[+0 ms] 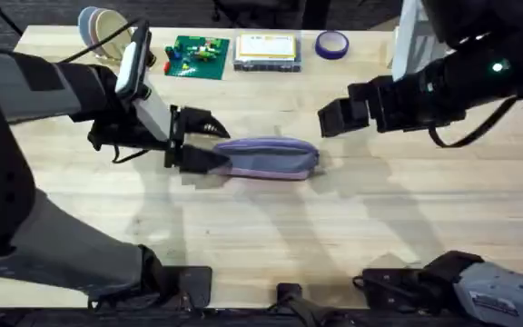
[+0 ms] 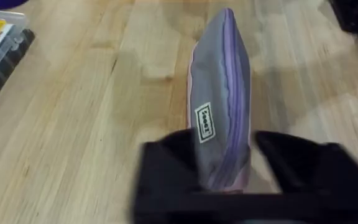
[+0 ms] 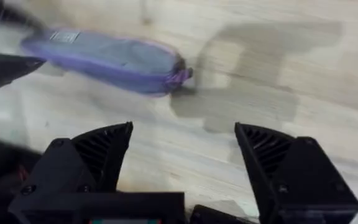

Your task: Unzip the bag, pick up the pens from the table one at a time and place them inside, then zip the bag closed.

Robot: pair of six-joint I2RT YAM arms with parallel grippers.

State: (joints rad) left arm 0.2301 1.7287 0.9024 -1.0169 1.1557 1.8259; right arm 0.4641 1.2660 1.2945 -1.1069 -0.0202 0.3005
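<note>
The lavender bag [image 1: 271, 156] lies lengthwise in the middle of the table [image 1: 352, 227], its zipper closed along the top [image 2: 232, 93]. My left gripper [image 1: 209, 145] is at the bag's left end, with its black fingers [image 2: 173, 168] parted and opening. My right gripper [image 1: 334, 116] hovers open above and just beyond the bag's right end. In the right wrist view its fingers [image 3: 101, 149] stand wide apart with nothing between them, and the bag [image 3: 104, 59] with its zipper pull [image 3: 182, 74] lies ahead. The pens are out of view.
Along the far edge stand stacked bowls [image 1: 98, 27], a green board with small parts [image 1: 196, 56], a flat clear box with a yellow label [image 1: 266, 50] and a purple tape roll [image 1: 331, 43]. Bare wood stretches in front of the bag.
</note>
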